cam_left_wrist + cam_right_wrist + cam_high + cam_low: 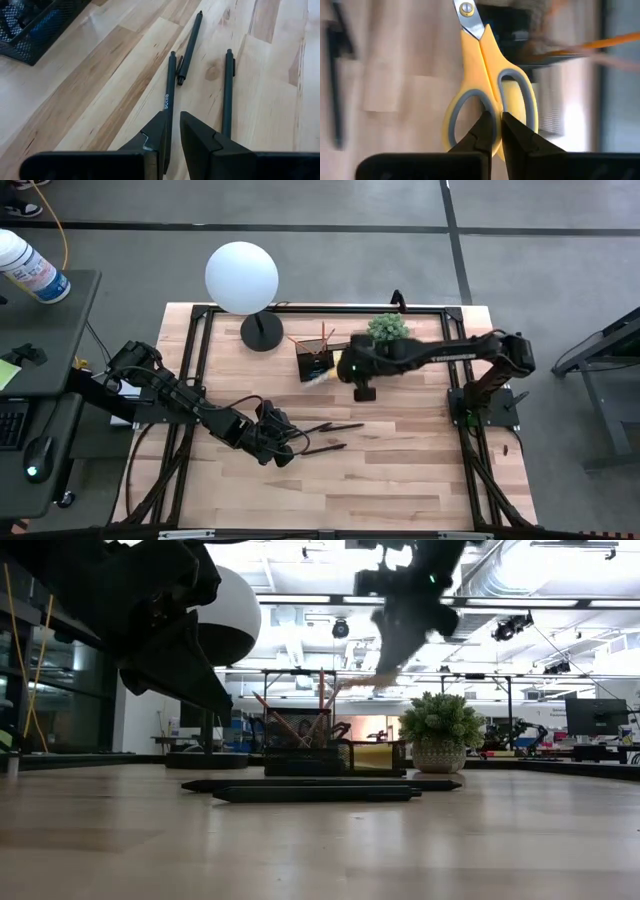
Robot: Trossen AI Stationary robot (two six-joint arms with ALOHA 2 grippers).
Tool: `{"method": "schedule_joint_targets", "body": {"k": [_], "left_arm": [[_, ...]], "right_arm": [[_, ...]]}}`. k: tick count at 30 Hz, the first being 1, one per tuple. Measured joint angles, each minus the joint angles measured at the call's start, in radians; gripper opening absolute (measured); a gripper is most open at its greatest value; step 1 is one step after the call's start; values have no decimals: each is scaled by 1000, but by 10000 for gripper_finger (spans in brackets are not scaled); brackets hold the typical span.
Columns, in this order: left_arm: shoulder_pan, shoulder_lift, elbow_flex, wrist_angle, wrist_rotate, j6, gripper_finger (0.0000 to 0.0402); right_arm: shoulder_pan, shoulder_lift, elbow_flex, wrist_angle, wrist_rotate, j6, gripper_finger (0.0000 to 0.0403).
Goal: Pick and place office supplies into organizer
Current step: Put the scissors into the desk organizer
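Note:
My right gripper (pixel 352 372) (pixel 497 122) is shut on the yellow-handled scissors (pixel 487 75), just right of the black mesh organizer (pixel 314 360) (pixel 300 752) and above table level. Orange and red pencils (pixel 322 705) stand in the organizer. My left gripper (pixel 283 442) (pixel 174 125) hovers nearly shut over the table's middle, above the near end of one dark pen (pixel 171 80). Two more dark pens (pixel 190 45) (pixel 228 90) lie flat beside it. All the pens (pixel 320 790) rest on the wood. The sticky-note pad is in the organizer, and the tiny black piece is not in view. My right gripper pinches the scissors between its two fingers at the yellow handle (pixel 490 107), where the two finger loops meet. The closed blades (pixel 470 20) point out sideways from the fingertips, roughly level, toward the organizer. The scissors are lifted clear of the table.
The white globe lamp (pixel 242 277) stands on its black base left of the organizer at the far edge. The small green potted plant (pixel 388 328) (pixel 440 730) stands to the organizer's right. A black frame (pixel 190 380) runs along the table's edges. Bare wood lies toward the near edge.

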Motion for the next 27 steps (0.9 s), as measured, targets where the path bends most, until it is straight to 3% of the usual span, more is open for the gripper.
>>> {"method": "schedule_joint_targets", "body": {"k": [7,13,19,27], "left_arm": [[0,0,0,1,-2,0,46],[0,0,0,1,-21,0,46],[0,0,0,2,-21,0,46],[0,0,0,1,-21,1,46]], "right_arm": [[-56,9,219,-148,271,-250,17],[-59,67,285,-82,471,-626,17],[-80,126,283,-4,581,-839,17],[-77,188,281,-50,564,-857,17]]}}
